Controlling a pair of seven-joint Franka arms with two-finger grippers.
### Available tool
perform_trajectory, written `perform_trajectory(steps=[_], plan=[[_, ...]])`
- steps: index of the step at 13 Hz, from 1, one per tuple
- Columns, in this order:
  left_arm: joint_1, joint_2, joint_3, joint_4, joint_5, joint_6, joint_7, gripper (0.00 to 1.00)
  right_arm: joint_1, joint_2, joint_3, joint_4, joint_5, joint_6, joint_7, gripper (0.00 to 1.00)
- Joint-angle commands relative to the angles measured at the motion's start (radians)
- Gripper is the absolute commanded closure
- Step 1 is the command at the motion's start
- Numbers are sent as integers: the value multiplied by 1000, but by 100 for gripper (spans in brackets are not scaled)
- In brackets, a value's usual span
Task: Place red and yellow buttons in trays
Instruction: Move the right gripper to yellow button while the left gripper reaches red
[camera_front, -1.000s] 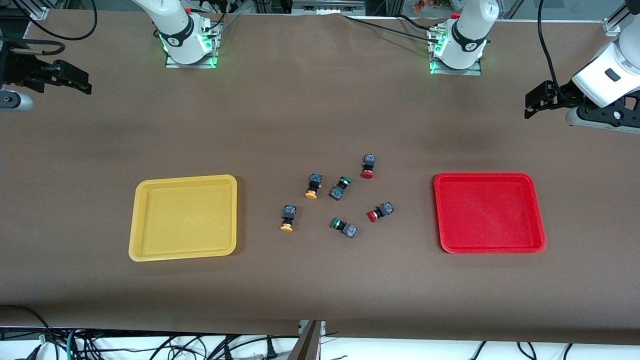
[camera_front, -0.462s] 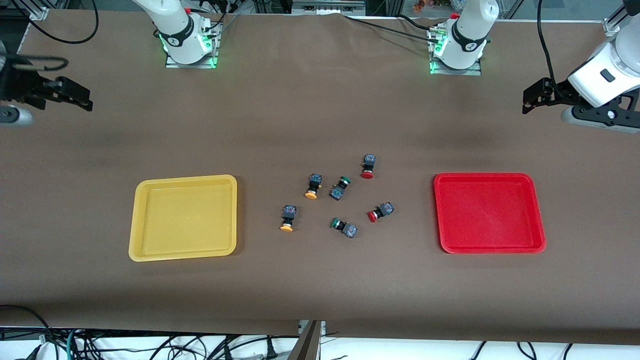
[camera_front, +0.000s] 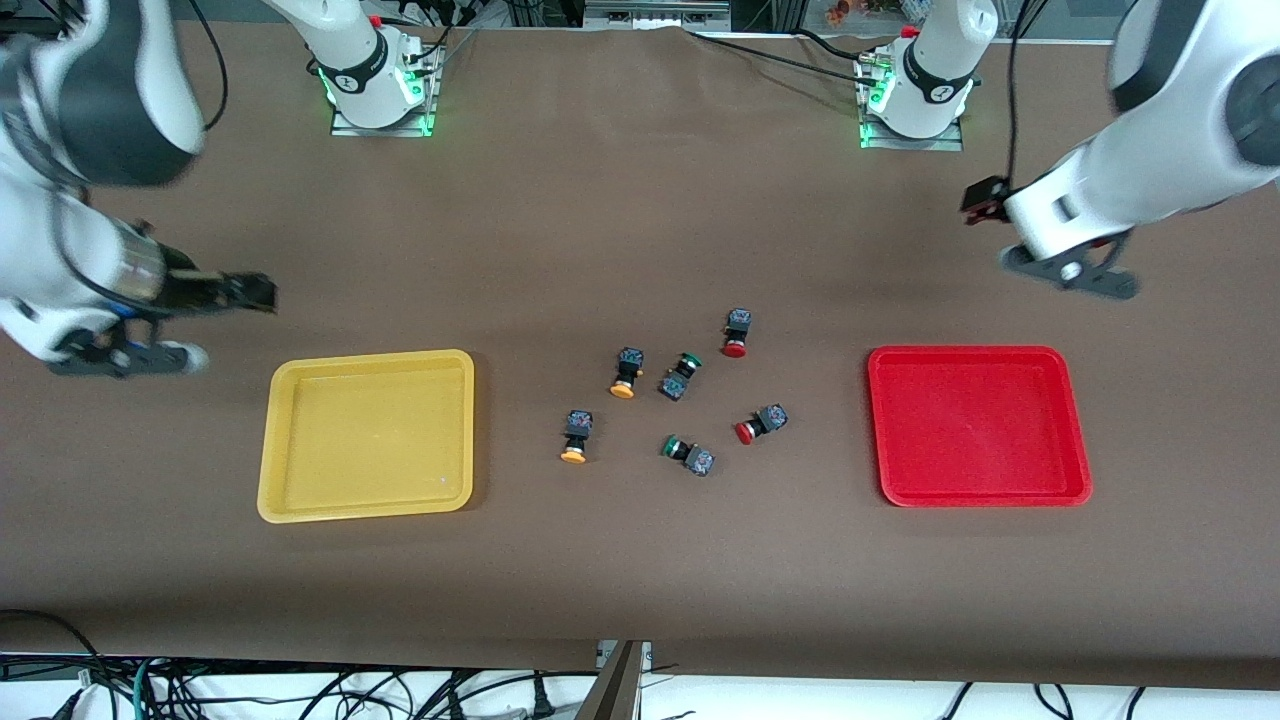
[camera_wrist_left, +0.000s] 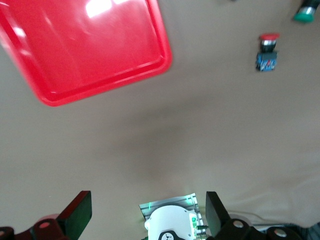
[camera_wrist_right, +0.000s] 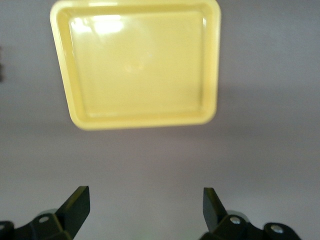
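Red buttons (camera_front: 738, 333) and yellow buttons (camera_front: 624, 372) lie loose mid-bench between the empty trays (camera_front: 366, 436); small, rigid and probably light, best pinched across the blocky body; left gripper (camera_wrist_left: 145, 220) and right gripper (camera_wrist_right: 145, 207) hover spread.

Right wrist view: yellow tray (camera_wrist_right: 135, 65) soft, blurred; a dark item (camera_wrist_right: 2, 62) cut by the edge, unidentifiable. Left wrist view: red tray (camera_wrist_left: 85, 45) cropped at the frame edge; green cap (camera_wrist_left: 306, 14) half out of frame. Front view: both arms motion-smeared; switch-body markings too small.
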Motion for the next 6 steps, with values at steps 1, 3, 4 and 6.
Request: perform_trajectory(steps=[1, 3, 4, 6], plan=[[-24, 146, 2, 40, -20, 101, 8, 0, 48, 116, 0, 18, 17, 134, 111, 0], [-62, 252, -9, 42, -22, 241, 22, 0, 114, 220, -2, 21, 101, 301, 129, 0], [-76, 272, -32, 43, -20, 283, 48, 0, 137, 253, -2, 21, 124, 351, 158, 0], [-87, 329, -76, 45, -20, 396, 85, 0, 203, 304, -2, 23, 140, 435, 287, 0]])
